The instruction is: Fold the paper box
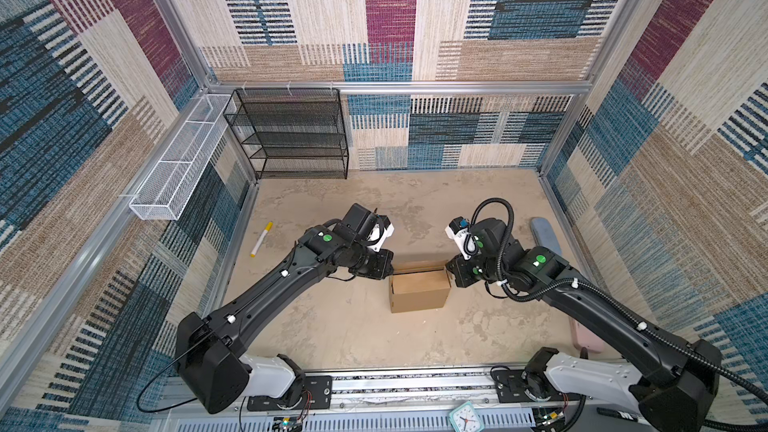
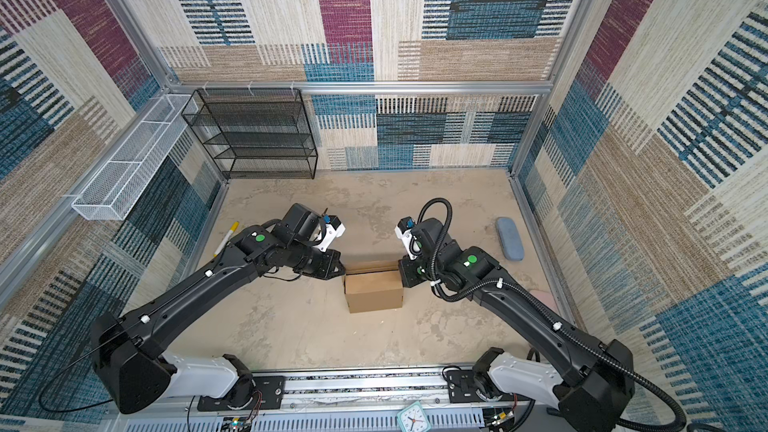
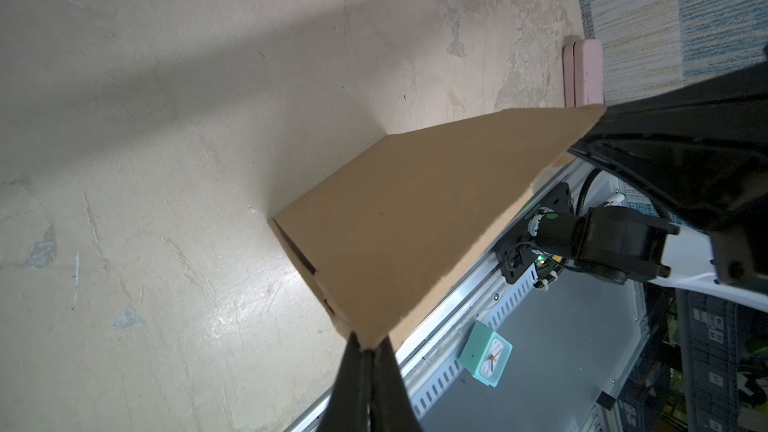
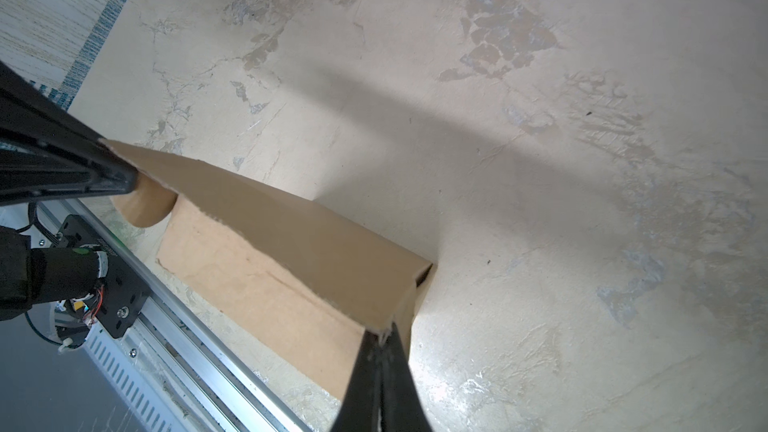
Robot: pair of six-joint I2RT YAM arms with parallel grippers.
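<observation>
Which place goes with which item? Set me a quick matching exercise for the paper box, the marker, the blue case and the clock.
Items:
1. paper box
2. marker
3. blue case
4. clock

Places, as seen in both top views:
a. right side
b. bottom edge of the view
c. centre, pinched at two top corners
d. left side

Pairs: 1-c, 2-d, 3-a, 4-b

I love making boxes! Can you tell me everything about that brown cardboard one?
The paper box is plain brown cardboard, part-folded: one panel slopes up like a lid, with a rounded tab at one end. It sits on the beige table. The left tool and right tool, both shut, each pinch an upper corner.
</observation>
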